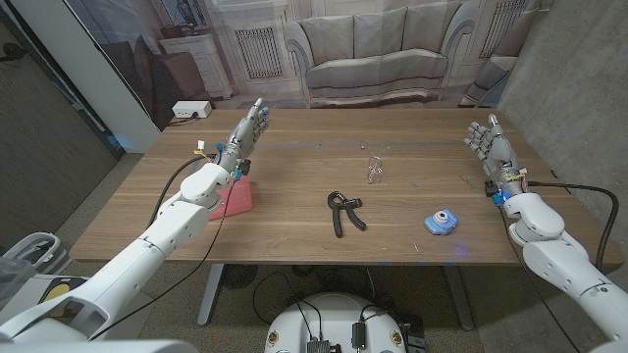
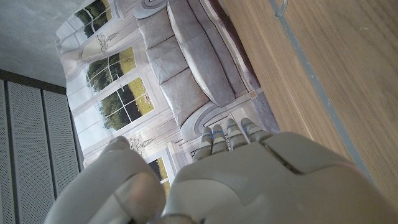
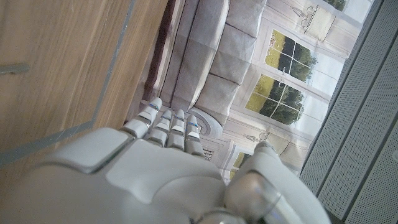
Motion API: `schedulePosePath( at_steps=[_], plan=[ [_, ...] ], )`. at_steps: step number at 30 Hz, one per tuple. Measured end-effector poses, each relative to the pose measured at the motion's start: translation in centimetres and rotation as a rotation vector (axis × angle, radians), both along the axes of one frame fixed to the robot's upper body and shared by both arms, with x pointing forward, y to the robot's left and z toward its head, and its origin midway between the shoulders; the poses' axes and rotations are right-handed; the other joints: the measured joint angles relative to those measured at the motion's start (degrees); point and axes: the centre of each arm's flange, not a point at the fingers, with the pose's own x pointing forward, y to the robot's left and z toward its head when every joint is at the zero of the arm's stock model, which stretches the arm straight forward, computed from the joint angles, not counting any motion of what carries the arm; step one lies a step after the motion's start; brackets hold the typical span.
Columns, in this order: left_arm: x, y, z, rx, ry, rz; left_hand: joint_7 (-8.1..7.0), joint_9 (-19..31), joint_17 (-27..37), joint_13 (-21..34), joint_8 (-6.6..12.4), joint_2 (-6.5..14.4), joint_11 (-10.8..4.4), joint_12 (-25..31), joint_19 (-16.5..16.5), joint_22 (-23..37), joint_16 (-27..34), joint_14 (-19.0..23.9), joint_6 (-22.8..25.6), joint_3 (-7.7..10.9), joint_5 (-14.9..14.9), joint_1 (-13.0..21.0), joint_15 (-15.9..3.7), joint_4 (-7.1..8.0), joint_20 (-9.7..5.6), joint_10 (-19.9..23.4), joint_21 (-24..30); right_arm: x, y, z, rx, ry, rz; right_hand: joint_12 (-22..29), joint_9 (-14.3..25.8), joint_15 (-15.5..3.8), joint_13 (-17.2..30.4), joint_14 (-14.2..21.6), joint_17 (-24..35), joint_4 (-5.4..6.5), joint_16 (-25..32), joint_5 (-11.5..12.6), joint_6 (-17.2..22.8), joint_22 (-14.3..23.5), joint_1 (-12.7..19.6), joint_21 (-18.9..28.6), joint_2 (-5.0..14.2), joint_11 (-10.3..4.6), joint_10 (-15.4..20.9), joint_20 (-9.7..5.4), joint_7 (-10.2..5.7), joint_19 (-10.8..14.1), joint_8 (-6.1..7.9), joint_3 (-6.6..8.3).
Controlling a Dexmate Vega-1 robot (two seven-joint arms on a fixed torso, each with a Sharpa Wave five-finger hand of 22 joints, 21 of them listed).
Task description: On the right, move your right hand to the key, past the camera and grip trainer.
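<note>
Fingers (image 1: 483, 134) of my right hand (image 1: 494, 152) reach up, slightly apart, holding nothing; the hand is raised at the far right side of the wooden bench (image 1: 294, 216). From the right wrist view the same fingers (image 3: 163, 127) point toward a backdrop of a sofa and windows. My left hand (image 1: 243, 135) is raised at the far left side of the bench, its fingers likewise extended and holding nothing. The key (image 1: 374, 169), a small pale glinting thing, lies near the bench's middle, toward the far side, well apart from my right hand. Nearer to me than the key, a black grip trainer (image 1: 343, 212) lies at the centre. A small blue camera (image 1: 443, 222) sits to the right of the grip trainer, between it and my right arm. A pink block (image 1: 235, 198) stands just beside my left forearm.
</note>
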Motion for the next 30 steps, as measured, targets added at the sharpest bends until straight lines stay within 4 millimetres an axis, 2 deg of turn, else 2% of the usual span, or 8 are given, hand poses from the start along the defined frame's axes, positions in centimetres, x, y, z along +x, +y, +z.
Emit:
schedulePosePath(
  at_steps=[15,18,30],
  plan=[
    [-0.2,-0.3,-0.1,0.003,0.003,0.004,0.20,0.00,0.00,0.00,0.00,0.23,-0.31,0.00,-0.01,0.00,0.00,0.16,0.20,0.01,0.00,0.23,0.16,0.01,0.00,0.31,0.00,-0.1,-1.0,-0.2,-0.032,0.005,-0.072,0.18,0.00,-0.32,0.00,0.32,0.13,-0.16,-0.01,0.00,0.30,0.00,0.00,-0.38,0.00,-0.52,0.52,-0.01,-0.30,0.43,0.00,-0.17],
    [-0.3,-0.3,-0.2,0.002,0.004,0.005,0.21,0.00,0.00,0.00,0.00,0.27,0.00,0.00,-0.01,0.00,0.00,0.38,0.62,0.01,0.00,0.27,-0.06,0.01,0.00,0.62,0.00,-0.1,-1.1,-0.2,-0.044,0.008,-0.095,0.18,0.00,-0.32,0.00,0.32,0.13,-0.16,-0.01,0.00,0.53,0.00,0.00,-0.37,0.00,-0.72,0.72,-0.21,-0.53,0.62,0.00,-0.17],
    [-0.3,-0.4,-0.5,-0.001,0.008,0.007,0.21,0.00,0.00,0.00,0.00,0.38,0.00,0.00,-0.01,0.00,0.00,0.64,0.62,-0.15,0.01,0.38,0.21,-0.15,0.00,0.62,0.00,-0.3,-0.9,-0.2,-0.115,0.007,-0.187,0.18,0.00,-0.62,0.00,0.62,0.14,-0.32,-0.01,0.00,0.72,0.00,0.00,-0.49,0.00,-1.04,1.05,-0.21,-0.72,0.62,0.00,-0.32]
  ],
)
